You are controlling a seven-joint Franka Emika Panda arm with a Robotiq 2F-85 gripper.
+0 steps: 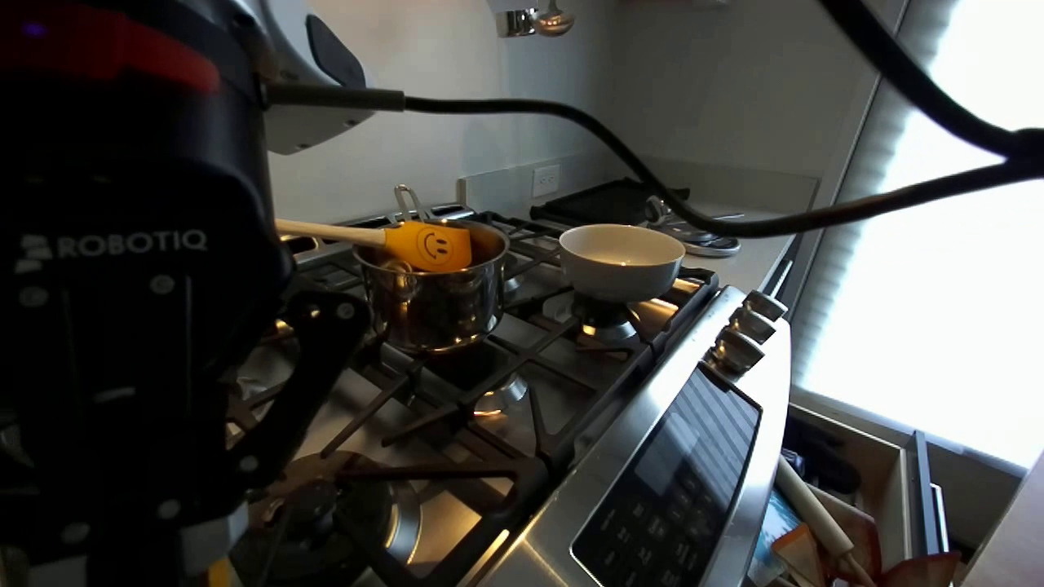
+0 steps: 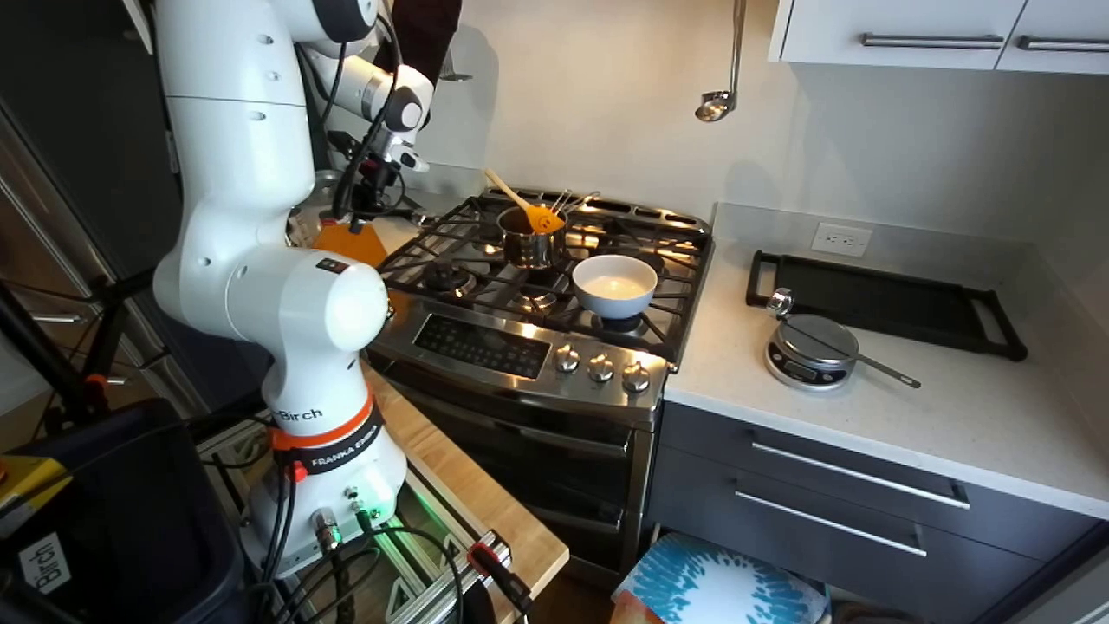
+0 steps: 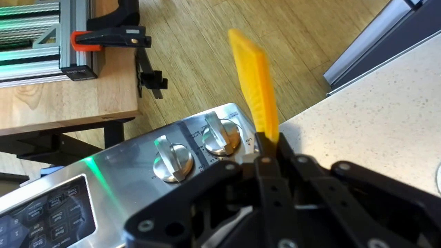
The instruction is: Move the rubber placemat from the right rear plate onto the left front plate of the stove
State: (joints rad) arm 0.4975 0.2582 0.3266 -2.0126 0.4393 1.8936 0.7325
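Note:
The rubber placemat (image 3: 253, 82) stands out from the fingertips in the wrist view as a bright orange sheet seen nearly edge-on. My gripper (image 3: 273, 137) is shut on its edge. In an exterior view the gripper (image 2: 357, 224) is left of the stove (image 2: 582, 392), partly behind the arm, and the orange placemat (image 2: 351, 244) shows below it. In an exterior view only an orange sliver shows under the dark gripper body at the bottom left; the fingertips are cut off. The left front plate (image 2: 447, 277) has a dark round cap under bare grate bars; the gripper partly covers it in an exterior view (image 1: 302, 542).
A steel pot (image 1: 436, 314) holds a yellow utensil (image 1: 412, 243) with a wooden handle. A white bowl (image 2: 613, 290) sits on the right front burner. A black tray (image 2: 892, 303) and a scale (image 2: 810, 368) are on the right counter. A thick cable (image 1: 522, 106) crosses an exterior view.

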